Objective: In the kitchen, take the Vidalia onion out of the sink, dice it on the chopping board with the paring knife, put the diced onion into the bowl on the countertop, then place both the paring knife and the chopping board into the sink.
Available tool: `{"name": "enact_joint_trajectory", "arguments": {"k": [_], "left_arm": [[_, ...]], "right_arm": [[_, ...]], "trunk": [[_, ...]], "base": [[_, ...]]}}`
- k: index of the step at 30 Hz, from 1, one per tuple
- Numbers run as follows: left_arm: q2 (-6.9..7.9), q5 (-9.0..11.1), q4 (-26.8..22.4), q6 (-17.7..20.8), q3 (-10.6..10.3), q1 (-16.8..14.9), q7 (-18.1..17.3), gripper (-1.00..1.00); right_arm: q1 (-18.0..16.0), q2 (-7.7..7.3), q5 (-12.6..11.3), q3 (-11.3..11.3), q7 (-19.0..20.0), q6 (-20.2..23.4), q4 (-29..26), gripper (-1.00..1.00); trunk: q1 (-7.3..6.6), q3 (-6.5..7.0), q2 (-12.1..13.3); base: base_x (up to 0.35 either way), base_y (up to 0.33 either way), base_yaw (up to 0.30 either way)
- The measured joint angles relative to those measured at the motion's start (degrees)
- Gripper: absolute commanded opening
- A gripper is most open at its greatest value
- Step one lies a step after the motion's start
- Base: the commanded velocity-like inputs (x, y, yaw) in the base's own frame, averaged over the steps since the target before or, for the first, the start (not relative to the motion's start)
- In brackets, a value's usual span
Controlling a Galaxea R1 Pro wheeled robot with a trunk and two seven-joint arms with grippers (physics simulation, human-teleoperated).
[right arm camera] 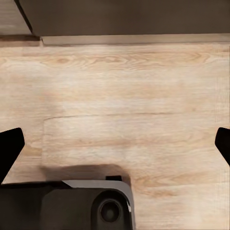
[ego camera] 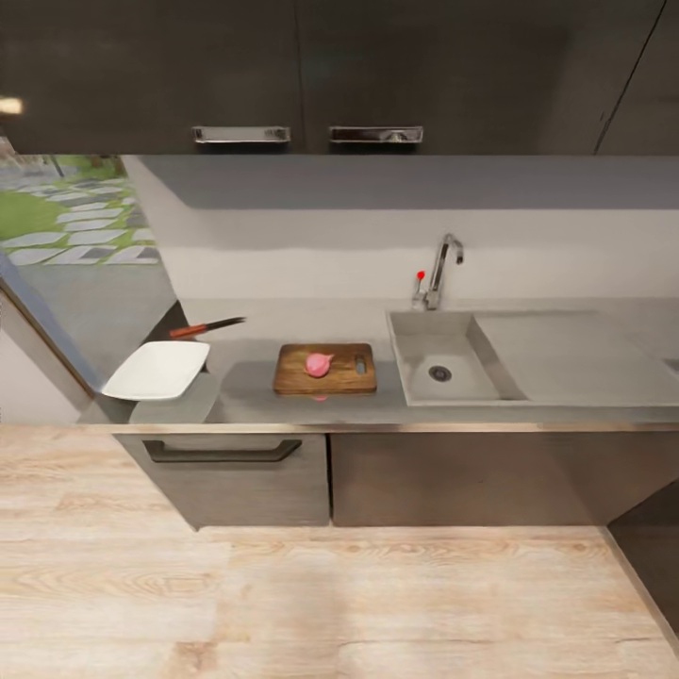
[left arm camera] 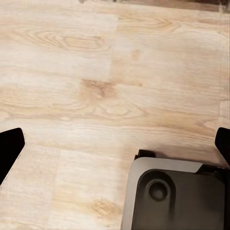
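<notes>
The pink onion (ego camera: 319, 364) lies on the chopping board (ego camera: 325, 369), about at its middle. The board rests flat on the grey worktop (ego camera: 528, 401), between the white bowl (ego camera: 157, 370) and the sink (ego camera: 443, 356). The paring knife (ego camera: 207, 327) lies behind the bowl, its reddish handle toward the corner. A chrome tap (ego camera: 441, 269) stands at the sink's back edge, and the basin holds nothing but its drain.

The head view takes in all of this. The wrist views look down at the pale wooden floor (left arm camera: 96, 96). The left hand (left arm camera: 115, 146) is spread wide, dark fingertips at opposite edges, gripping nothing. The right hand (right arm camera: 115, 146) is likewise spread and empty, with the cabinet base (right arm camera: 124, 19) beyond it.
</notes>
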Motion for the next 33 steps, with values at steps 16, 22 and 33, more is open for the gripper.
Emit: {"name": "enact_joint_trajectory", "arguments": {"k": [16, 22, 33], "left_arm": [[0.06, 0.0, 0.0, 0.0, 0.0, 0.0, 0.0, 1.0], [0.07, 0.0, 0.0, 0.0, 0.0, 0.0, 0.0, 1.0], [0.07, 0.0, 0.1, 0.0, 0.0, 0.0, 0.0, 1.0]], "right_arm": [[0.0, 0.0, 0.0, 0.0, 0.0, -0.5, 0.0, 1.0], [0.0, 0.0, 0.0, 0.0, 0.0, -0.4, 0.0, 1.0], [0.0, 0.0, 0.0, 0.0, 0.0, -0.4, 0.0, 1.0]], "trunk": [[0.01, 0.0, 0.0], [0.01, 0.0, 0.0], [0.01, 0.0, 0.0]], "base": [[0.079, 0.297, 0.0], [0.001, 0.307, 0.0], [0.0, 0.307, 0.0]]}}
